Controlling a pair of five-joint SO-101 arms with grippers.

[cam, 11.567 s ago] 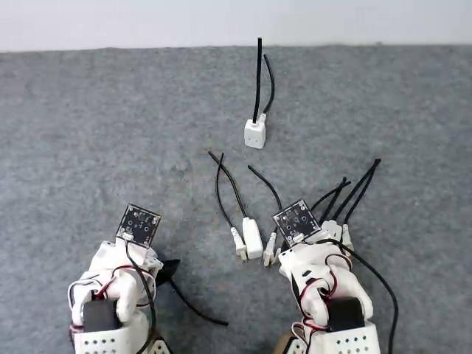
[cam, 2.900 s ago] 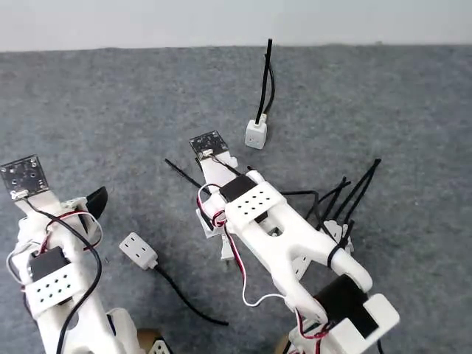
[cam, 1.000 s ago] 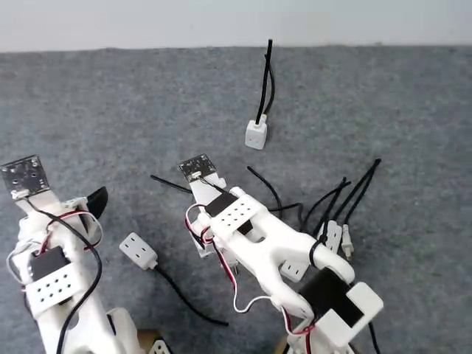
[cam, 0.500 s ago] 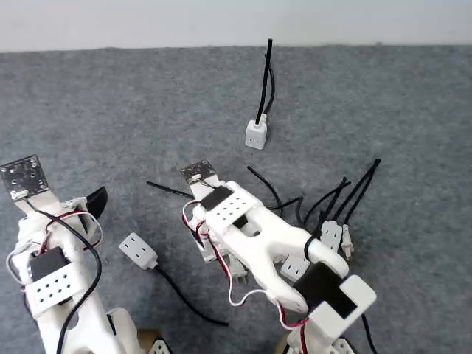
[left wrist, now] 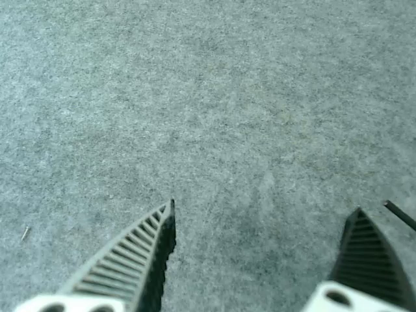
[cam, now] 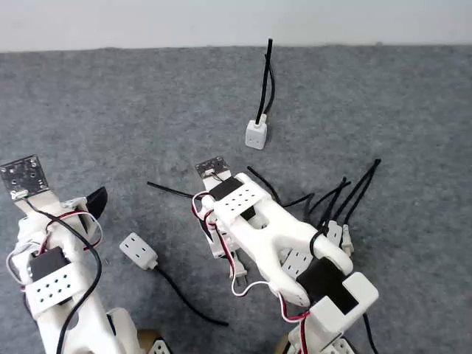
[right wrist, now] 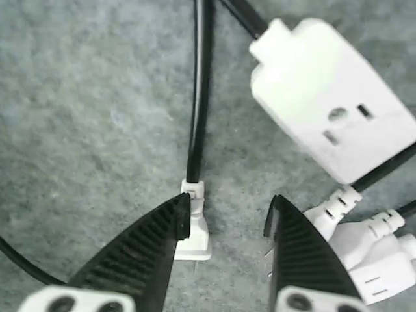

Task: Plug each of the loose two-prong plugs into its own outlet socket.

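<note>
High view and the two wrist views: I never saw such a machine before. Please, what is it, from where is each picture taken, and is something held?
These are two small robot arms, left and right, on a grey carpet. The high view looks down from a fixed camera; each wrist view comes from a camera on one arm. The left gripper is open over bare carpet. The right gripper is open too, close above a white plug on a black cord, near a white outlet socket. Another socket lies between the arms. Nothing is held.
</note>
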